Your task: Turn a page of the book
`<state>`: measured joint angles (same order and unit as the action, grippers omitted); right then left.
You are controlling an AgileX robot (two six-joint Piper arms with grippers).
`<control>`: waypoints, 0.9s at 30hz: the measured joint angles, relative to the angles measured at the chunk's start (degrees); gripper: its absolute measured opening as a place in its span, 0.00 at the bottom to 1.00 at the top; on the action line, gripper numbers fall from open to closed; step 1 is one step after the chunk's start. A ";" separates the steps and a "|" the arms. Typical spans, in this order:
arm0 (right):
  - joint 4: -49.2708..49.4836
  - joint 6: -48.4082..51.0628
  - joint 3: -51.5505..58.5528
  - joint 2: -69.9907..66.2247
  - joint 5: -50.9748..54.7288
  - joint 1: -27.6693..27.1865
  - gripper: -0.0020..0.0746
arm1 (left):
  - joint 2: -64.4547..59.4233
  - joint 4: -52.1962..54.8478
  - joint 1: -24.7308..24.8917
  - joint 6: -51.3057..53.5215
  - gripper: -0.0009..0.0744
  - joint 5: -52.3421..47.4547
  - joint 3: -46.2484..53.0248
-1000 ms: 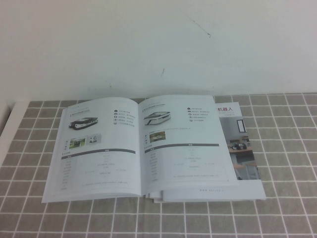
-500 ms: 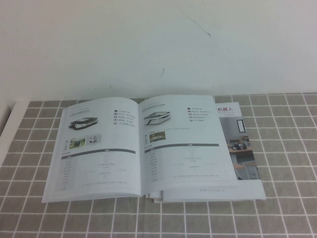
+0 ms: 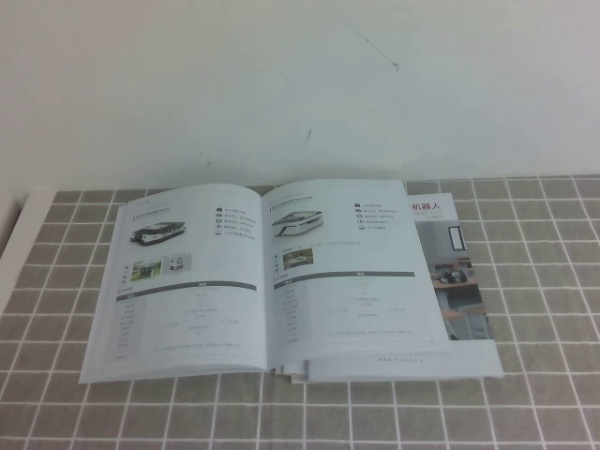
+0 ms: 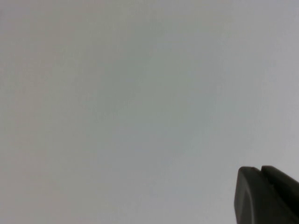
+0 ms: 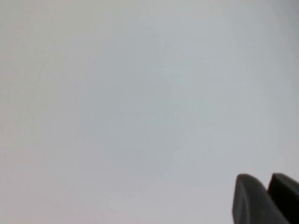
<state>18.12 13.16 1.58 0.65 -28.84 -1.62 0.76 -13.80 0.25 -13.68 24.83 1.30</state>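
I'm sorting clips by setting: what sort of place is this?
Probably a lab tabletop: a grey checked cloth against a plain white wall, with one open white catalogue. The left gripper and right gripper each face blank white, away from the table.

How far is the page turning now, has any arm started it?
Nothing looks done: the book lies open and the page rests flat on its right side. Nothing is in hand: the left gripper and right gripper face only blank wall, away from the table. The whole turn remains.
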 joint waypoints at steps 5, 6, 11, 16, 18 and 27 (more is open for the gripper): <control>-15.26 -6.16 -1.79 0.00 -9.24 0.00 0.13 | 0.10 6.22 0.00 -9.11 0.01 9.32 -0.49; -18.12 -7.15 -2.99 0.00 -9.64 0.00 0.13 | 0.10 7.89 0.00 -10.02 0.01 8.93 -1.24; -26.43 -11.19 -13.58 -0.11 -10.28 0.00 0.13 | 0.10 18.35 0.00 -13.82 0.01 3.27 -11.71; -25.06 -16.40 -27.28 -5.82 -6.42 0.00 0.13 | 0.10 24.95 0.00 -16.08 0.01 -7.36 -24.90; -24.59 -18.95 -33.63 -9.62 -0.90 0.00 0.13 | -0.87 28.31 0.00 -16.37 0.01 -11.52 -30.17; -21.06 -22.90 -53.01 -28.72 42.68 0.53 0.12 | -12.89 30.41 0.00 -16.74 0.01 -45.37 -44.99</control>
<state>-2.94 -9.74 -51.43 -28.07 13.84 -1.09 -12.13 16.60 0.25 -30.42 -20.54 -43.69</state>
